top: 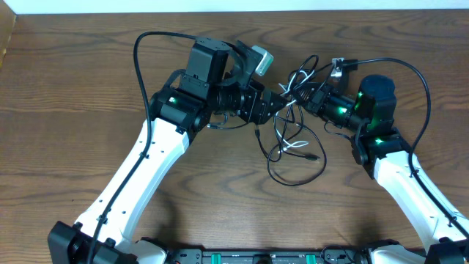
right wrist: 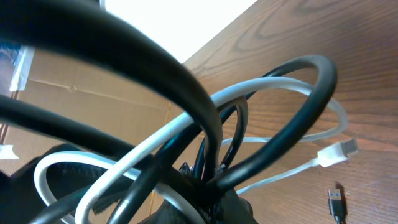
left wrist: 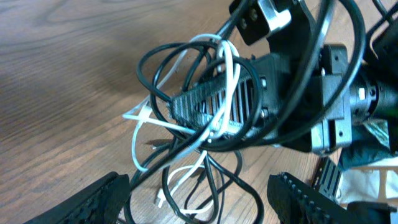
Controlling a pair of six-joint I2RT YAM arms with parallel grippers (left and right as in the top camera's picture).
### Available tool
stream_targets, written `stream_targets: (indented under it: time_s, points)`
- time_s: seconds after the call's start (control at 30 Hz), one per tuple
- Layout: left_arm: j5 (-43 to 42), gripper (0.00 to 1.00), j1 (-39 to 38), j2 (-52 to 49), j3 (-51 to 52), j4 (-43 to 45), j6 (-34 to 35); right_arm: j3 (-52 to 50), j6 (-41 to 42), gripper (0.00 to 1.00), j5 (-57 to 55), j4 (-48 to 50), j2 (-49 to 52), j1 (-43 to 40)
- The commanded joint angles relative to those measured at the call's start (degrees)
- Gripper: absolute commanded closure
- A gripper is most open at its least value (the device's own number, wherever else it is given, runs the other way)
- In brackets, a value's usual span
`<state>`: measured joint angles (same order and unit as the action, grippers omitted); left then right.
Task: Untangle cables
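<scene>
2 white, smooth-shelled arm links (top: 139,169) are seen at the lower left and lower right of the overhead frame, each topped by black, blocky joint housings (top: 201,70). Small green lights (top: 342,111) are lit on them. A thick black wire (top: 136,59) is looped over each arm. A black ribbed finger (left wrist: 205,102) is shown mid-frame in the left wrist view.
</scene>
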<state>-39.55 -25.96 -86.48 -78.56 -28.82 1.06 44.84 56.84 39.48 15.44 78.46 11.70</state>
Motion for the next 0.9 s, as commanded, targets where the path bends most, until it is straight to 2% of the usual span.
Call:
stream_targets:
  time_s: [0.0,0.07,0.43,0.67,0.77,0.87]
  points:
    - [-2.01,0.24,-0.85,0.44,-1.22,-0.98,-5.29,0.33,1.44,0.99,-1.05,0.42,-1.07,0.07]
    - [-1.53,0.24,-1.38,0.42,-1.22,-1.07,-7.08,0.33,1.42,0.99,0.26,1.09,-1.09,0.26]
    - [0.39,0.21,-2.16,0.33,-1.20,1.46,-7.04,0.33,1.42,0.99,1.64,1.92,-1.07,5.49]
    - [9.03,0.22,-2.14,0.33,-1.16,0.83,-7.04,0.33,1.40,0.99,3.10,2.23,-1.09,8.15]
    - [10.56,0.29,-2.14,0.33,-1.16,0.20,-7.04,0.33,1.38,0.99,4.02,2.36,-1.09,8.26]
    - [10.71,0.46,-2.14,0.31,-1.16,-0.37,-7.04,0.33,1.33,0.99,4.22,2.36,-1.09,8.26]
